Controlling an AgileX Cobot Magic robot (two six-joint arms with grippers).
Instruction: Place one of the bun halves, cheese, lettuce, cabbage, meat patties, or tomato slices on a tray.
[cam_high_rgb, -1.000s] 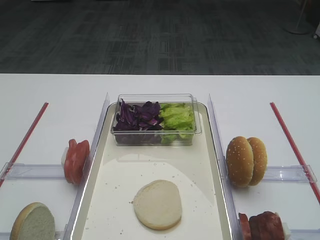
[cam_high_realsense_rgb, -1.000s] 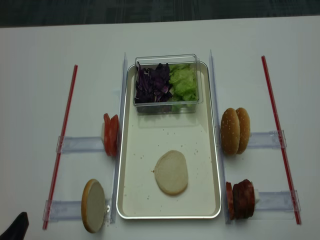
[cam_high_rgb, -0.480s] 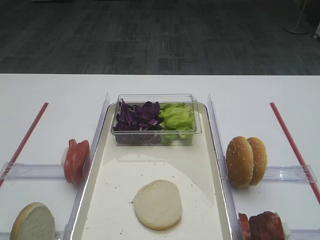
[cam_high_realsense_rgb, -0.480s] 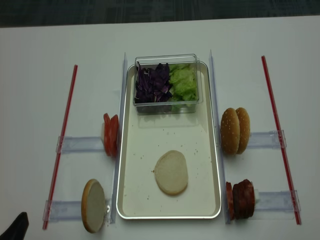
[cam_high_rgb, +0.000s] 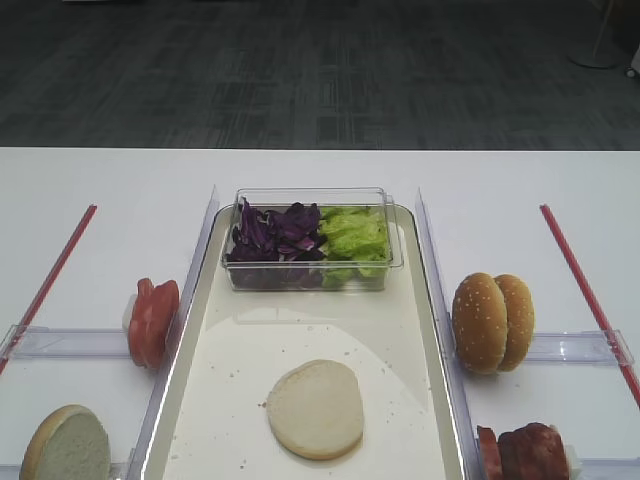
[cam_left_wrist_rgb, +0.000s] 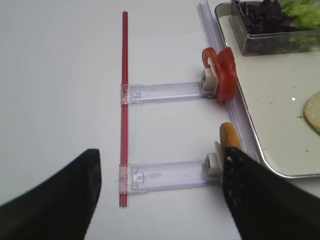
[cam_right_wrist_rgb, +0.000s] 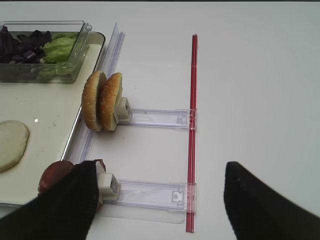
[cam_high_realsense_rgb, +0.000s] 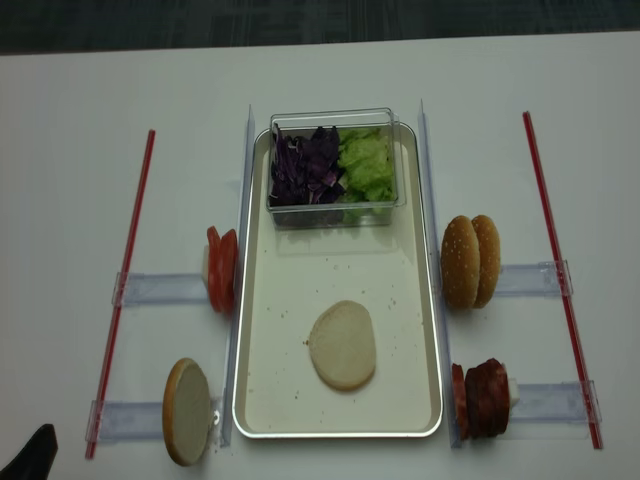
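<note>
One pale bun half (cam_high_rgb: 315, 408) lies flat on the metal tray (cam_high_realsense_rgb: 262, 400). A clear box at the tray's far end holds purple cabbage (cam_high_rgb: 272, 232) and lettuce (cam_high_rgb: 355, 235). Left of the tray stand tomato slices (cam_left_wrist_rgb: 222, 75) and an upright bun half (cam_high_realsense_rgb: 187, 411). To its right are two seeded bun halves (cam_right_wrist_rgb: 102, 101) and meat patties (cam_high_realsense_rgb: 480, 398). Cheese is out of view. My left gripper (cam_left_wrist_rgb: 160, 200) hangs open over the left holder rail, holding nothing. My right gripper (cam_right_wrist_rgb: 160, 205) hangs open over the right rail, its left finger (cam_right_wrist_rgb: 60, 210) covering part of the patties.
Clear plastic rails (cam_high_realsense_rgb: 160, 288) hold the upright foods on both sides of the tray. A red strip (cam_high_realsense_rgb: 125, 280) runs along the left, another red strip (cam_high_realsense_rgb: 558, 270) along the right. White tabletop (cam_high_rgb: 100, 180) surrounds everything; dark floor lies beyond its far edge.
</note>
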